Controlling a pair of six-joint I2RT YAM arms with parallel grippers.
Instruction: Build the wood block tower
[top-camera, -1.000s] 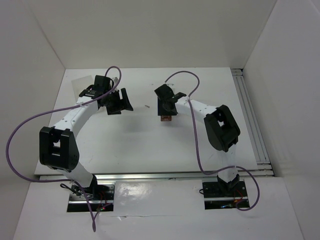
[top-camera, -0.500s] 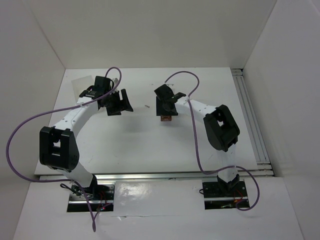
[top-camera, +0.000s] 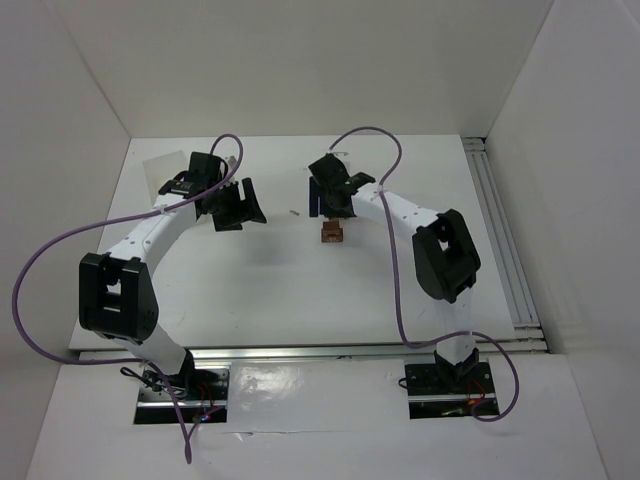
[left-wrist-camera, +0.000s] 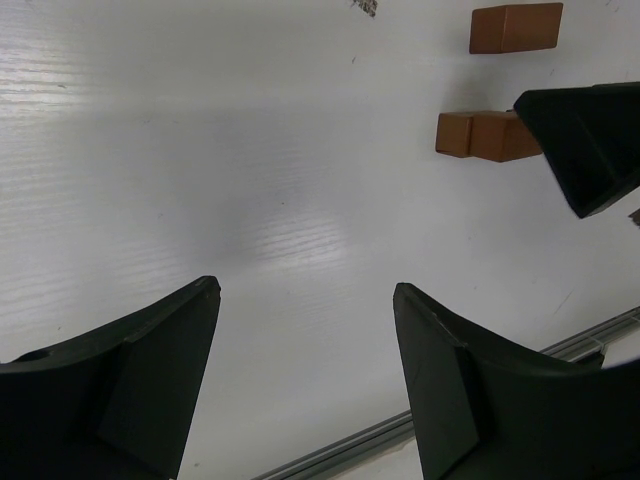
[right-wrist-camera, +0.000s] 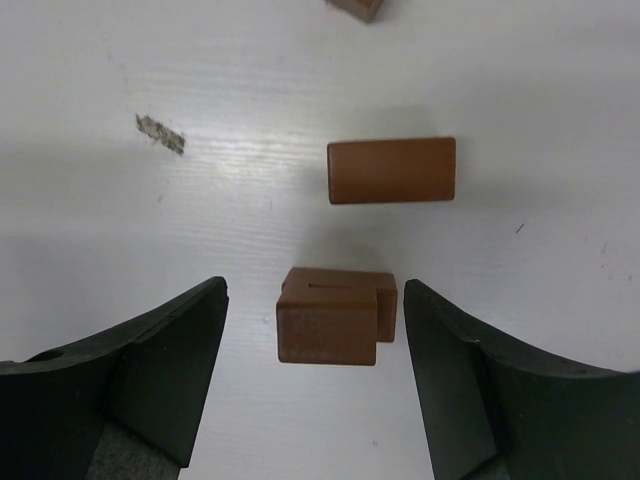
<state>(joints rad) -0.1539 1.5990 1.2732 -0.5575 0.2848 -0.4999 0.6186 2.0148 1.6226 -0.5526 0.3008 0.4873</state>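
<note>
White table (top-camera: 250, 280) below: I see my right gripper (right-wrist-camera: 312, 300) spread wide, empty, straight above the tower (right-wrist-camera: 330, 325); the loose brick (right-wrist-camera: 392, 170) lies sideways just past it.

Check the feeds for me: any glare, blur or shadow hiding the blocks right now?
Top external: glare on the glossy strip at the near edge; the tower is only a small reddish blob. Left wrist: bright sheen on the table, wood blocks sharp. Right wrist: sharp, a soft shadow around the tower.
</note>
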